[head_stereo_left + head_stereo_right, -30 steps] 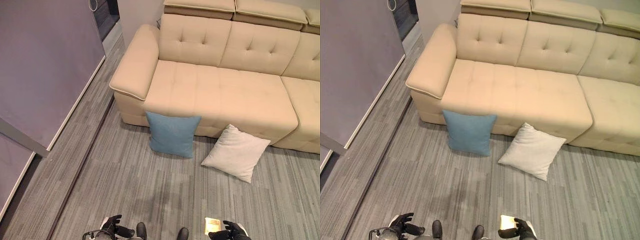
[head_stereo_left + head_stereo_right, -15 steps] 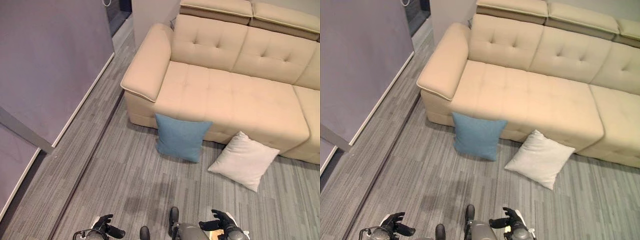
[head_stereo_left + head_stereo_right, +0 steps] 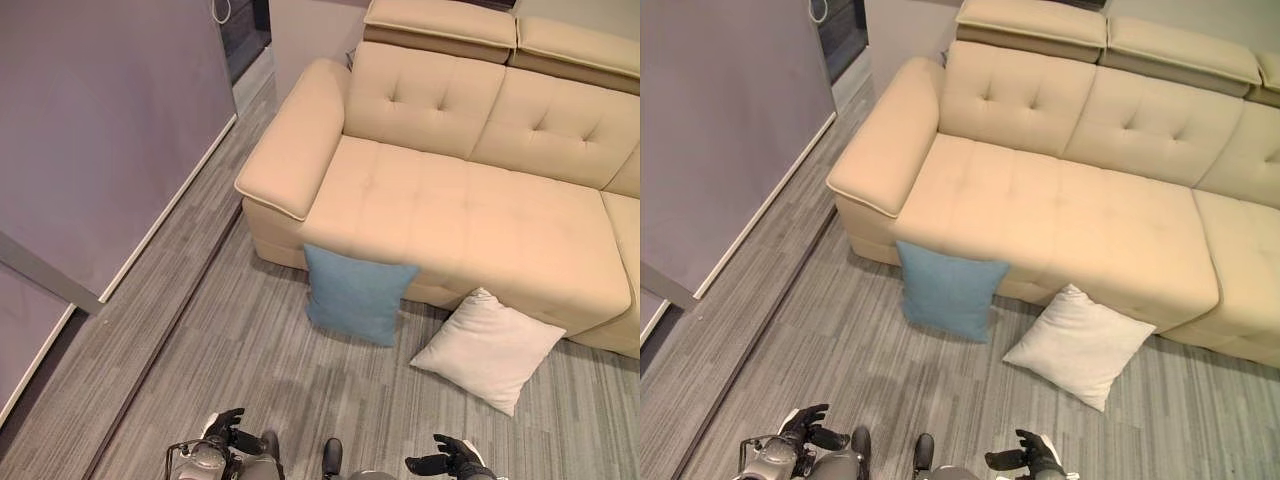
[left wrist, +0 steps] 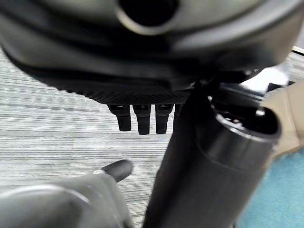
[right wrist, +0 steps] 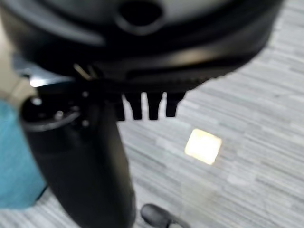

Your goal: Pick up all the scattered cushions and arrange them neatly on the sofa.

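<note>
A blue cushion point(image 3: 356, 294) leans upright against the front of the beige sofa point(image 3: 470, 215), on the grey floor. To its right a white cushion point(image 3: 489, 346) lies tilted on the floor, its far corner against the sofa base. The sofa seat holds no cushions. My left hand point(image 3: 226, 432) hangs low at the bottom of the eye views, fingers relaxed and holding nothing. Low at the bottom right, my right hand point(image 3: 445, 459) is also open with nothing in it. Both hands are well short of the cushions.
A purple-grey wall point(image 3: 100, 130) with a white skirting runs along the left. A dark doorway point(image 3: 245, 20) opens at the far left of the sofa arm. Striped grey carpet point(image 3: 250, 350) stretches between me and the sofa.
The camera has shifted, so the sofa and cushions sit lower and further right than one second ago. The cushions have not moved on the floor. Both hands stay low.
</note>
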You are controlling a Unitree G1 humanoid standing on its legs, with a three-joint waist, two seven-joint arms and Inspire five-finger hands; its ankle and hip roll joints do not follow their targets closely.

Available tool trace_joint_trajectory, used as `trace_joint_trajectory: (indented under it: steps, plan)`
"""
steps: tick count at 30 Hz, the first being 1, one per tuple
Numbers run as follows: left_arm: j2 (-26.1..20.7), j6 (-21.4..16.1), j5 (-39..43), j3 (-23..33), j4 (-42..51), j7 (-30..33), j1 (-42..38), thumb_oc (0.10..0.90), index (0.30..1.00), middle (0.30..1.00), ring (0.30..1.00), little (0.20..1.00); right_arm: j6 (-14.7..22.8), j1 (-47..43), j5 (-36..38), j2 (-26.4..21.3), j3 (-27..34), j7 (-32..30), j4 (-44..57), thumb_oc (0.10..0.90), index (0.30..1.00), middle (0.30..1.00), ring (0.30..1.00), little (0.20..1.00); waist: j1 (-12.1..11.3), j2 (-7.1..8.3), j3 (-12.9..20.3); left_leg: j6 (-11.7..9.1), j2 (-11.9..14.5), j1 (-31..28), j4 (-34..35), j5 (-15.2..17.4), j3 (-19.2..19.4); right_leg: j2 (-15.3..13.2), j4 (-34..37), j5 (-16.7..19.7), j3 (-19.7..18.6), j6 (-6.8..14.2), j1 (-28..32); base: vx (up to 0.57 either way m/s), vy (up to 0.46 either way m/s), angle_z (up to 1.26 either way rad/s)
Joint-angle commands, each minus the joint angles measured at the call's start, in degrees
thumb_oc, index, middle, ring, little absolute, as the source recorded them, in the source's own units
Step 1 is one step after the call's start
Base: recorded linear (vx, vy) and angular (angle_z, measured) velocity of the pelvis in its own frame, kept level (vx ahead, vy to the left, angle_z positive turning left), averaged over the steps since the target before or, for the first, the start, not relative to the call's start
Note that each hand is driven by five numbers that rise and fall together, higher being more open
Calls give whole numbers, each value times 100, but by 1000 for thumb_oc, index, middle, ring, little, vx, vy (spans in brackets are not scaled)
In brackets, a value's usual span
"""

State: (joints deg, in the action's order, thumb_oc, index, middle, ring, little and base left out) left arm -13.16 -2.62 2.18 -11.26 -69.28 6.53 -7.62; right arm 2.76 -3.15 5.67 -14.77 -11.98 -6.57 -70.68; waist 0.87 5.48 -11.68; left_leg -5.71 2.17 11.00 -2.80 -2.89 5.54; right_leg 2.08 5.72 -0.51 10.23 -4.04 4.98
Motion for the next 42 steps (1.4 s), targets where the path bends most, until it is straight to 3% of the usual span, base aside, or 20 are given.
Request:
trace_joint_trajectory:
  steps: [1, 4, 7, 10, 12, 14, 15, 16, 20, 25, 26, 28, 30, 32, 37, 39, 42]
  plan:
    - [-86, -92, -71, -164, -160, 43, 214, 800, 900, 900, 900, 900, 108, 115, 178, -183, 93, -35, 95, 800, 900, 900, 900, 900, -87, -82, 223, 407, -218, -130, -305, 228, -47, -151, -525, -574, -553, 623, 121, 236, 133, -25]
    - [-83, -68, -101, -127, -209, 37, 284, 800, 900, 900, 900, 900, 118, 115, 227, -142, 137, -36, 105, 800, 900, 900, 900, 900, -105, -85, 302, 461, -288, -278, -208, 274, -18, -228, -638, -584, -596, 699, 142, 204, 131, -61]
    - [-132, -58, -71, -46, -197, 35, 344, 800, 900, 900, 900, 900, 123, 78, 224, -107, 168, -3, 227, 800, 900, 900, 900, 900, -144, -142, 356, 630, -377, -641, 10, 415, 75, -395, -1350, -514, -617, 928, -83, 215, 168, -38]
    - [-203, -48, -49, -59, -145, 46, 322, 800, 900, 900, 900, 900, 99, -20, 191, -121, 124, -2, 344, 800, 900, 900, 900, 900, -63, -221, 210, 800, -395, -794, -25, 545, 104, -514, -2420, -101, -634, 1140, -649, 81, 103, -20]
    - [-228, -54, -33, -68, -129, 48, 312, 800, 900, 900, 900, 900, 104, -43, 175, -110, 127, -11, 406, 800, 900, 900, 900, 900, -41, -301, 153, 845, -357, -862, -56, 617, 111, -591, -2825, -61, -525, 1167, -947, 78, 82, 16]
    - [-242, -56, -43, -62, -139, 38, 301, 800, 900, 900, 900, 900, 115, -100, 129, -144, 113, -35, 426, 800, 900, 900, 900, 900, -33, -350, 151, 837, -348, -1097, -6, 765, 144, -764, -2357, -247, -119, 1032, -1010, 235, 4, -4]
    - [-233, -51, -66, -40, -176, 32, 317, 800, 900, 900, 900, 900, 108, -143, 74, -163, 89, -49, 418, 800, 900, 900, 900, 900, -59, -361, 162, 808, -304, -1229, 18, 855, 212, -911, -1889, -176, 227, 996, -1091, 280, -88, -42]
    - [-230, -49, -80, -34, -202, 31, 327, 800, 900, 900, 900, 900, 98, -162, 53, -176, 69, -50, 424, 800, 900, 900, 900, 900, -42, -350, 169, 797, -320, -1308, 42, 882, 210, -936, -1688, -83, 280, 1005, -1171, 240, -98, -63]
    - [-232, -71, -147, -56, -262, 7, 311, 800, 900, 900, 900, 900, 66, -136, 6, -242, 45, -34, 452, 800, 900, 900, 900, 900, 125, -342, 107, 730, -363, -1621, 128, 978, 102, -841, -1319, 167, 145, 1099, -1403, 161, -82, -27]
    - [-172, -90, -121, -64, -248, 4, 321, 800, 900, 900, 900, 900, 75, -48, -16, -268, 41, -43, 391, 800, 900, 900, 900, 900, 148, -308, 179, 635, -315, -1707, 34, 1095, 50, -722, -1113, 74, 109, 952, -1114, 140, -168, 19]
    - [-107, -110, 0, -38, -221, 4, 269, 800, 900, 900, 900, 900, 112, -7, 79, -274, 99, -49, 318, 800, 900, 900, 900, 900, 173, -288, 219, 407, -149, -1588, -246, 1001, 128, -608, -935, -29, 162, 823, -865, 141, -273, 18]
    - [-107, -110, 0, -39, -221, 4, 269, 800, 900, 900, 900, 900, 112, -7, 79, -274, 99, -48, 317, 800, 900, 900, 900, 900, 178, -289, 220, 404, -146, -1581, -257, 1005, 122, -607, -929, -26, 168, 821, -862, 61, -140, 36]
    - [-81, -128, 74, -111, -107, 0, 164, 800, 900, 900, 900, 900, 164, -18, 166, -298, 93, -66, 328, 800, 900, 900, 900, 900, 179, -196, 116, 226, 30, -1075, -1235, 693, 183, -552, -796, -79, 196, 666, -659, 46, -207, 16]
    - [-78, -137, 168, -133, -33, 2, 137, 800, 900, 900, 900, 900, 158, -23, 183, -334, 44, -57, 344, 800, 900, 900, 900, 900, 111, -149, 55, 260, 32, -781, -1498, 658, 102, -498, -737, -178, 137, 573, -520, 80, -167, 17]
    - [-78, -121, 106, -157, -60, 24, 171, 800, 900, 900, 900, 900, 168, -1, 175, -371, 52, -81, 333, 800, 900, 900, 900, 900, 66, -127, 85, 307, -9, -643, -1121, 766, 80, -502, -623, -250, 123, 614, -381, 111, -19, -4]
    - [-80, -110, 86, -155, -82, 48, 204, 800, 900, 900, 900, 900, 189, 4, 167, -383, 40, -108, 349, 800, 900, 900, 900, 900, -1, -189, 88, 268, 5, -502, -583, 495, 31, -421, -566, -334, 49, 636, -230, 167, 56, 6]
    - [-88, -121, 88, -144, -73, 52, 258, 800, 900, 900, 900, 900, 203, 23, 160, -356, 20, -93, 395, 800, 900, 900, 900, 900, -51, -231, 77, 262, -45, -539, -389, 399, -101, -366, -609, -410, -41, 636, -160, 116, 65, -15]
